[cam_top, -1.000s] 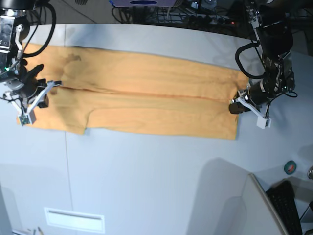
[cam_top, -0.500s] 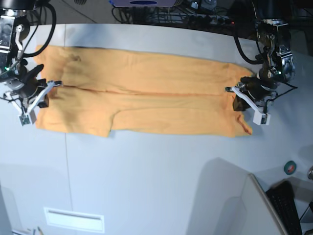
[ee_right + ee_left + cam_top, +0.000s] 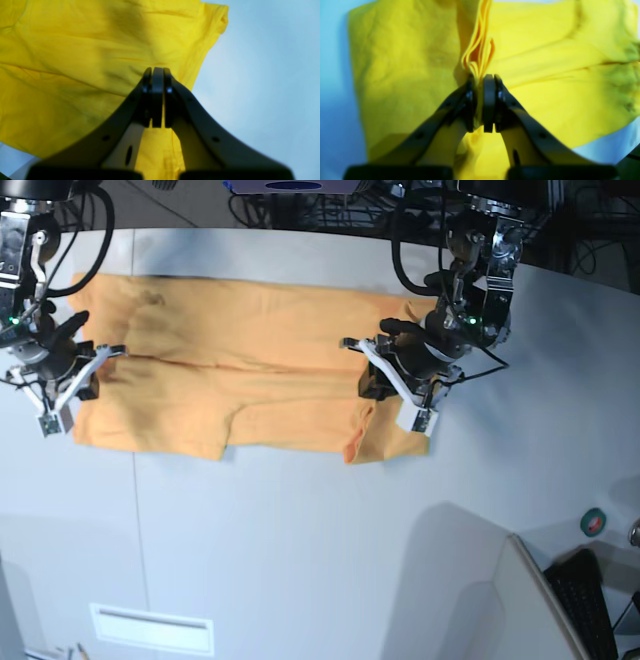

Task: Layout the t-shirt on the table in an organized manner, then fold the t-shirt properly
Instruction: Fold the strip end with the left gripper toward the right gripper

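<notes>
Base view shows the t-shirt (image 3: 250, 380) lying as a long orange band across the far half of the table (image 3: 300, 530), with one end lifted and doubled over toward the middle. The left gripper (image 3: 385, 380), on the right of that view, sits over this raised end, well in from the table's edge. Its wrist view shows the black fingers (image 3: 490, 100) pressed together on a bunch of layered cloth edges that stand up between them, the rest of the t-shirt (image 3: 545, 75) spreading out flat beyond. The right gripper (image 3: 85, 375), on the left of the base view, is at the opposite end of the band, near the seam line in the table. From its wrist camera the fingers (image 3: 157, 95) are closed tight, with the t-shirt (image 3: 75, 62) running under them, and it is hovering empty above the fabric close to an edge, bare table (image 3: 262, 75) beside it.
</notes>
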You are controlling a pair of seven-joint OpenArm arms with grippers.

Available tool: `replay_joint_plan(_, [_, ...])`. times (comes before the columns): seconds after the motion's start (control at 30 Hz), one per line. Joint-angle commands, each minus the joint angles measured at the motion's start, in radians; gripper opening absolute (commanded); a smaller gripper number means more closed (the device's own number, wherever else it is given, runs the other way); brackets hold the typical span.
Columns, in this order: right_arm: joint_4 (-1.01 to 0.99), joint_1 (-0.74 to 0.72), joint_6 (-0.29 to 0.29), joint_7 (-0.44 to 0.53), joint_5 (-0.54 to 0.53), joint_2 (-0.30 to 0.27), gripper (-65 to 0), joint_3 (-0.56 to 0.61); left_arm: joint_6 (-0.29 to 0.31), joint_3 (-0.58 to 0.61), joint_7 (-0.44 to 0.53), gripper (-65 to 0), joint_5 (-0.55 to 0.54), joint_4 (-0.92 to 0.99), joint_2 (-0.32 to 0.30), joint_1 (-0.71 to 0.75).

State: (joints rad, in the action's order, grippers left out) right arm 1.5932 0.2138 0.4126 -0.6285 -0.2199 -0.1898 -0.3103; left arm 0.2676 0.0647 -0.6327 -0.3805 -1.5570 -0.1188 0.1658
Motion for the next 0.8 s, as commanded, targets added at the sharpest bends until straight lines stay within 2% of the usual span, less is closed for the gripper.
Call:
replay_joint_plan(0.0, [0.017,-0.011,0.004,0.020,-0.008,-0.012,-65.0,-0.005,0.005,0.010,0.023,-65.0,-0.010,-0.012,0.009,-0.019])
replay_joint_plan(0.33, [0.012,-0.021,0.004,0.020,-0.008,-0.012,-65.0,-0.005,0.005,0.122,0.023,-65.0,-0.012,0.026,0.072,-0.064])
replay_joint_plan(0.43, [0.012,-0.024,0.004,0.020,-0.008,-0.012,-65.0,-0.005,0.005,0.122,0.021,-65.0,-0.013,0.073,0.094,-0.084])
replay_joint_plan(0.6, [0.012,-0.024,0.004,0.020,-0.008,-0.012,-65.0,-0.005,0.005,0.122,-0.045,-65.0,-0.016,0.085,0.115,-0.110])
replay_joint_plan(0.77, [0.012,-0.026,0.004,0.020,-0.008,-0.012,-65.0,-0.005,0.005,0.122,-0.046,-65.0,-0.016,0.082,0.126,-0.116])
